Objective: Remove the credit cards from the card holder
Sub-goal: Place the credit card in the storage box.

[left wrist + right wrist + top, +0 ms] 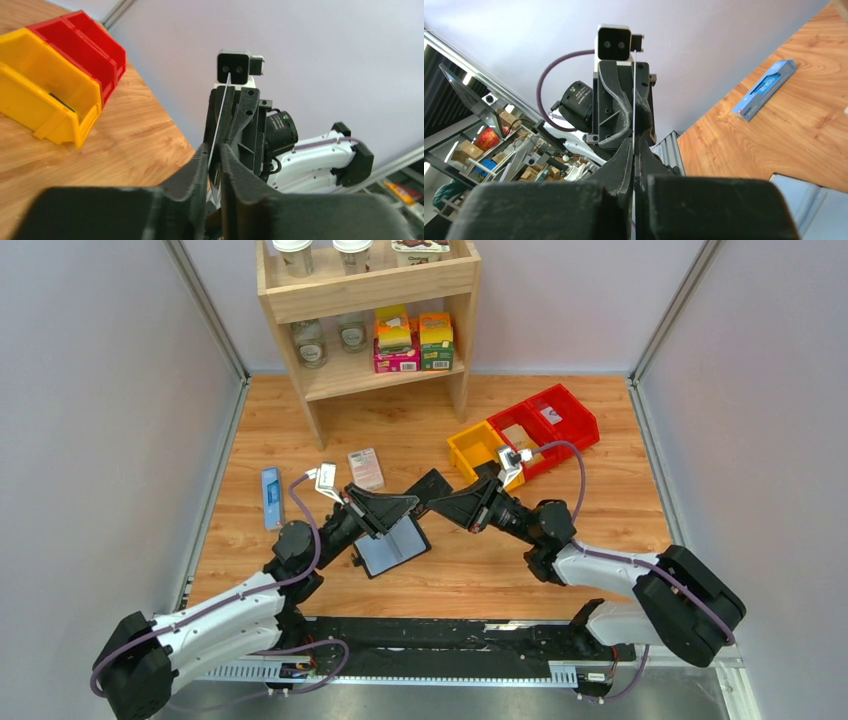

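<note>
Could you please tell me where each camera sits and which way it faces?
Top external: above and behind the bases, looking down at the table; both arms show, meeting by the open card holder.
Left wrist: rides that wrist, faces the right pincer and yellow bin; own left pincer flanks an edge-on credit card.
Right wrist: rides that wrist, faces the left pincer and blue box; own pincer shut on that card.
Shared: both wrist views show the card.

Pale grey walls [90, 390] are enclosing three sides. Wood-grain tabletop [571, 599] is catching soft, even light. Wooden shelf unit [365, 288] is standing against the back wall, holding jars [310, 342] and colourful cartons [436, 342].
</note>
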Tool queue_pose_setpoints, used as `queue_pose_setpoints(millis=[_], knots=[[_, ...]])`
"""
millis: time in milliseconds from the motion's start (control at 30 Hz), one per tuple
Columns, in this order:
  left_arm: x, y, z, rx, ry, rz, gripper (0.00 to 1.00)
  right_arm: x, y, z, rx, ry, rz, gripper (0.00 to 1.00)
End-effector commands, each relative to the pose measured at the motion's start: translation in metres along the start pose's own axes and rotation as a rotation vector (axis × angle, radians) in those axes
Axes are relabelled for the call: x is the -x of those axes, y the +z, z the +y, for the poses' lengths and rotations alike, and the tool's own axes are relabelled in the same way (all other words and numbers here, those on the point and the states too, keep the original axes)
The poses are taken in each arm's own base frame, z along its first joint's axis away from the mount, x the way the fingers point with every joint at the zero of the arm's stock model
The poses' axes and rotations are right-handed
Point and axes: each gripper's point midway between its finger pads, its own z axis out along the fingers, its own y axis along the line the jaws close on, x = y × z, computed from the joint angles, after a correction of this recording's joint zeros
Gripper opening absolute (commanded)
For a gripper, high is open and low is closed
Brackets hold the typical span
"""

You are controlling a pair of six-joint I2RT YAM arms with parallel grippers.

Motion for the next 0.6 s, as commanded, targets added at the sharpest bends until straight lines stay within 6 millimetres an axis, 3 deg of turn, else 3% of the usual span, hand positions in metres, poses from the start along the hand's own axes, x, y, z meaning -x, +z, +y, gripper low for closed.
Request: queue_pose_setpoints(millis=[0,100,200,233,300,367,567], knots=[[0.009,-0.012,0.016,0.111,0.023,-0.036,0.34,0.031,-0.003,0.01,0.034,-0.074,-0.107,0.0],[0.02,-0.024,0.037,0.262,0.087,-0.062,0.5,0.041,-0.012,-0.018,-0.091,-0.074,-0.105,0.0],[0.019,-0.052,0.068,0.477,0.143,-0.02,0.61,0.051,-0.022,-0.057,-0.303,-0.084,-0.08,0.0],[0.028,-0.058,0.073,0.538,0.154,-0.044,0.62,0.058,-0.026,-0.067,-0.376,-0.11,-0.073,0.0],[0.021,-0.087,0.099,0.717,0.173,0.008,0.65,0.072,-0.038,-0.09,-0.537,-0.141,-0.074,0.0],[0.019,-0.099,0.107,0.784,0.194,0.037,0.66,0.083,-0.055,-0.109,-0.663,-0.147,-0.072,0.0],[0.003,-0.114,0.122,0.865,0.18,0.114,0.68,0.119,-0.103,-0.164,-0.939,-0.103,-0.103,0.0]])
